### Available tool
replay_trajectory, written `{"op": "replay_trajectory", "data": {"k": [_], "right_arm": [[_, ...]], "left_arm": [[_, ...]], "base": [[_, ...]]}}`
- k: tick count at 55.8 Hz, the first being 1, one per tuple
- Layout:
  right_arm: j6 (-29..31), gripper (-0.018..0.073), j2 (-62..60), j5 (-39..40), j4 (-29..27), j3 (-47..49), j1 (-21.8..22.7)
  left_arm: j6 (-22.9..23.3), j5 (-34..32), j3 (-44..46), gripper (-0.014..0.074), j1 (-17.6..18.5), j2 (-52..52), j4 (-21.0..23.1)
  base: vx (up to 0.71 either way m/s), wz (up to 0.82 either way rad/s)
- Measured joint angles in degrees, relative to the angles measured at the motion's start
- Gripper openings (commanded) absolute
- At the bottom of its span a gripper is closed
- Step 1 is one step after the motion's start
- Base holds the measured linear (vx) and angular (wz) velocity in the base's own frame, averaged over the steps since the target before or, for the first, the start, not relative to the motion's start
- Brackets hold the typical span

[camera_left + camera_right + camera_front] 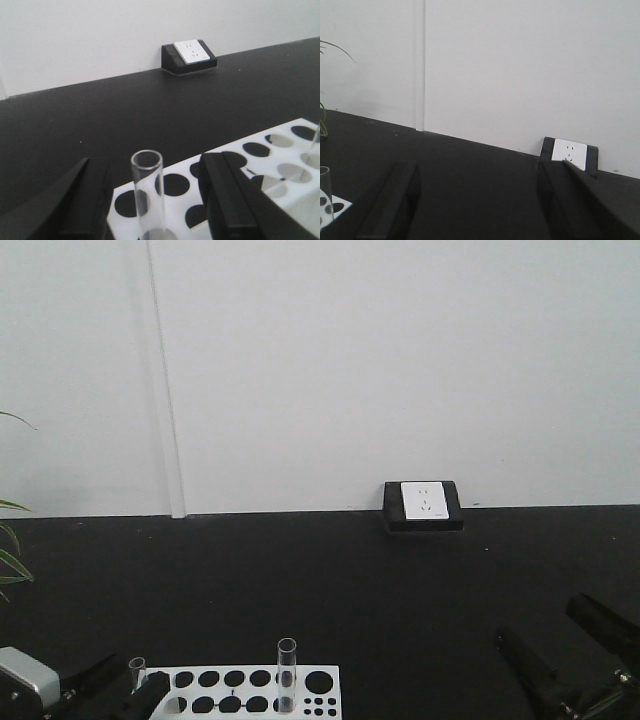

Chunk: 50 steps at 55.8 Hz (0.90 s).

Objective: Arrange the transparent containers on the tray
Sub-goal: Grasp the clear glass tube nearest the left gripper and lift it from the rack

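Two transparent containers stand upright in a white rack (250, 690) with round holes at the table's near edge. The shorter tube (137, 671) is at the rack's left end, the taller tube (287, 675) nearer the middle. My left gripper (135, 682) is open, one black finger on each side of the shorter tube (146, 192), with a gap showing on both sides. My right gripper (540, 622) hangs open over bare black table at the right, holding nothing (476, 167). The tray is out of view.
A black box with a white wall socket (423, 505) sits at the back of the black table against the white wall. Plant leaves (10, 562) reach in at the left edge. A tube's rim (323, 182) shows at the right wrist view's left edge.
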<state>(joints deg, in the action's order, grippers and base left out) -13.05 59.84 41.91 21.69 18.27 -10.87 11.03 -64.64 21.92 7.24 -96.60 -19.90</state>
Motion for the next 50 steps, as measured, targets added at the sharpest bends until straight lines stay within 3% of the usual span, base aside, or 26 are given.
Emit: {"op": "replay_trajectory", "data": {"k": [8, 15, 33, 50], "right_arm": [[0.0, 0.0536, 0.0, 0.0, 0.0, 0.0, 0.0], [0.0, 0.0531, 0.0, 0.1, 0.0, 0.0, 0.0], [0.0, 0.0484, 0.0, 0.2, 0.0, 0.0, 0.0], [0.0, 0.0483, 0.0, 0.2, 0.0, 0.0, 0.0]], "left_arm": [[0.0, 0.0, 2.6, 0.0468, 0.0, -2.9, 0.0], [0.0, 0.0, 3.7, 0.0391, 0.0, -4.1, 0.0], [0.0, -0.3, 4.0, -0.0010, 0.0, -4.5, -0.4], [1.0, 0.6, 4.6, -0.0006, 0.0, 1.0, -4.4]], "base": [[0.00, 0.00], [0.00, 0.00], [0.00, 0.00], [0.00, 0.00]]}}
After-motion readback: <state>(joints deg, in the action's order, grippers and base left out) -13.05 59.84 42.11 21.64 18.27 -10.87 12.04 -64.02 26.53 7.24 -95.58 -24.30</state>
